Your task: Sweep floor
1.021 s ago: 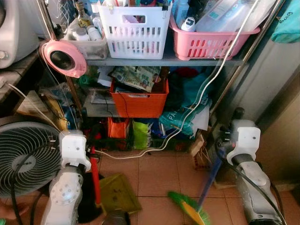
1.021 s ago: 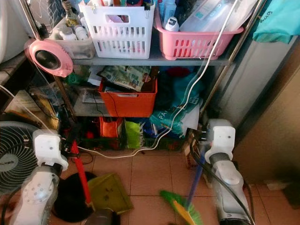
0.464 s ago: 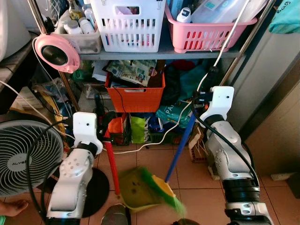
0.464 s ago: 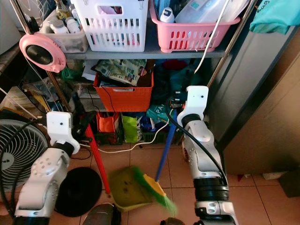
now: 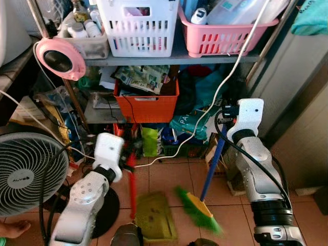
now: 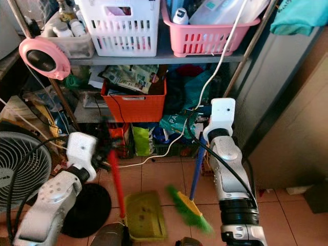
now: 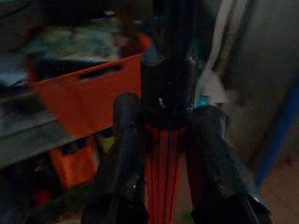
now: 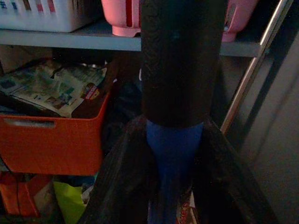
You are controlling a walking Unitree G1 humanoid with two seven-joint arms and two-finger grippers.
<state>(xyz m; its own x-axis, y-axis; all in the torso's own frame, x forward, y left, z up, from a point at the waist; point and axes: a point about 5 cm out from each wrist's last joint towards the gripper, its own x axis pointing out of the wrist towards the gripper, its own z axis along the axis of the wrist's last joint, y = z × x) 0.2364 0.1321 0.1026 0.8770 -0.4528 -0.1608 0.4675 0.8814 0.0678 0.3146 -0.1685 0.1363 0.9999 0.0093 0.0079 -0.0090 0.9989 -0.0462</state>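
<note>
The robot has both tools in play. The left gripper is clamped on the red handle of the dustpan, its two black fingers pinching the shaft from either side. The pan sits on the tiled floor at the lower centre of the frame. The right gripper is closed round the blue stick of the broom, and the green bristles, blurred, hang just right of the pan at lower centre, close to it but not inside.

The danger is clutter. A white cable trails down from the upper right and runs across the floor at mid-frame, right behind both handles; a wide stroke could snag it and tug on whatever it leads to on the shelf. The bristles could also flick grit past the pan if the sweep lands off its lip, and the pan may skate on smooth tile if the red handle tips.

As for the room, it is a tight storage corner: terracotta tiles underfoot, a metal rack filling the upper half with a white basket, a pink basket and an orange crate, bags stuffed below. A floor fan stands at the left edge, and a pale wall closes off the right.
</note>
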